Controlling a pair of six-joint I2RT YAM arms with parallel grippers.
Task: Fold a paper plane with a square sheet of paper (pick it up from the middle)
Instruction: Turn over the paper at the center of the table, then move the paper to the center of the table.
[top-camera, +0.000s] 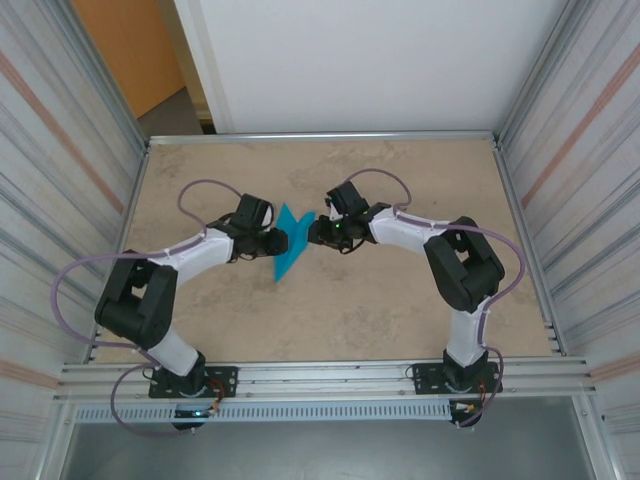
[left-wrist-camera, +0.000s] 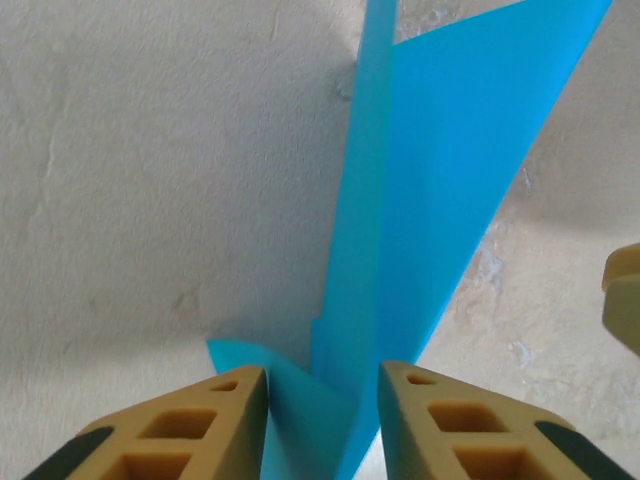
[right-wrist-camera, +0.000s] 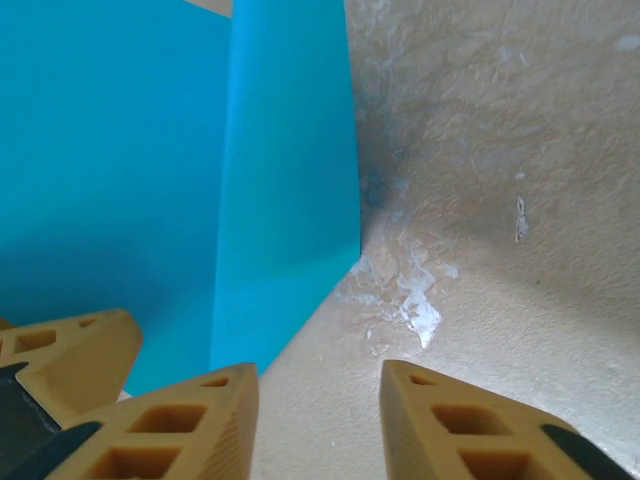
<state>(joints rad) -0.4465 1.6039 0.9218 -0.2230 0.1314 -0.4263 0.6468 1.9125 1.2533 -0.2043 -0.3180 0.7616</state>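
The left gripper (left-wrist-camera: 322, 378) has its jaws apart, straddling the tail of the teal-blue, creased, dart-shaped paper plane (left-wrist-camera: 440, 180), which lies in the middle of the beige surface (top-camera: 400, 310). The right gripper (right-wrist-camera: 320, 372), likewise parted, is just beside the plane's edge. Folding looks nearly finished; perhaps final creasing remains. Both arms reach inward, wrists meeting centrally.

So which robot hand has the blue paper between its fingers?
The left gripper: the paper plane runs up between its fingers. The right gripper has bare table between its fingers, with the paper beside them.
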